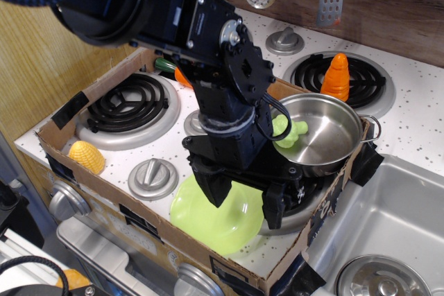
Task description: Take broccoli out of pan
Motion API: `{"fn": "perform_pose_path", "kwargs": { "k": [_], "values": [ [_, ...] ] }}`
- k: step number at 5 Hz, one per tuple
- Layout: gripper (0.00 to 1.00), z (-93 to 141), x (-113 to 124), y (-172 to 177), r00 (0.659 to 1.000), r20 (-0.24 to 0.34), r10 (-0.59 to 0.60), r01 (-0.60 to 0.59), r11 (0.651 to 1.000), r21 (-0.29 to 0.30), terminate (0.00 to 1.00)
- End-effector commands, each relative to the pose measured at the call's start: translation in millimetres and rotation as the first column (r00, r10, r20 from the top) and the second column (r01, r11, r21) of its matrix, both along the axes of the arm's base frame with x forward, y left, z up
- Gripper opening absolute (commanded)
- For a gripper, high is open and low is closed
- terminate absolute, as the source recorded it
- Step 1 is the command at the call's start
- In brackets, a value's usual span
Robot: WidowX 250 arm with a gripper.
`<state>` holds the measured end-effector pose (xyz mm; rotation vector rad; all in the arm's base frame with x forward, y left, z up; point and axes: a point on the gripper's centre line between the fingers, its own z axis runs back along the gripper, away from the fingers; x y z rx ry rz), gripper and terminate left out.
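Observation.image view: my arm fills the upper left and centre, reaching down over a toy stove worktop [416, 112], white with dark speckles, set in a cardboard surround [104, 192]. The claw [244, 197] hangs spread wide, one dark finger low over the lime-green plate [222, 223], the other at the plate's right edge; I see nothing held between them. The pan [326, 133], shiny steel with a wire loop handle, sits just right of the claw. The broccoli [290, 132] lies inside the pan at its left side, partly hidden by my wrist. Behind: wood-grain wall, two coil burners, an orange cone-shaped toy [336, 77] on the far burner. Yellow corn [87, 156] at front left. Steel sink [388, 240] at lower right.
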<state>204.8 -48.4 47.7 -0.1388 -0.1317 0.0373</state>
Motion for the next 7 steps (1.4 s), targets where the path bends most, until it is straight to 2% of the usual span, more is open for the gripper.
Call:
{"fn": "perform_pose_path", "kwargs": {
  "k": [1,2,4,5,7],
  "values": [
    [1.0,0.0,0.0,0.0,1.0,0.0,0.0,0.0,1.0,0.0,0.0],
    [1.0,18.2,10.5,-6.4,0.999,-0.01,0.042,-0.042,0.998,0.043,0.0],
    [1.0,45.3,33.9,-8.9,1.0,-0.031,-0.003,0.003,1.0,0.019,0.0],
    [1.0,47.7,53.5,-8.7,0.998,-0.051,-0.038,0.038,0.999,-0.004,0.0],
    [1.0,38.5,82.5,-7.4,0.995,-0.032,-0.094,0.095,0.995,0.022,0.0]
  ]
}}
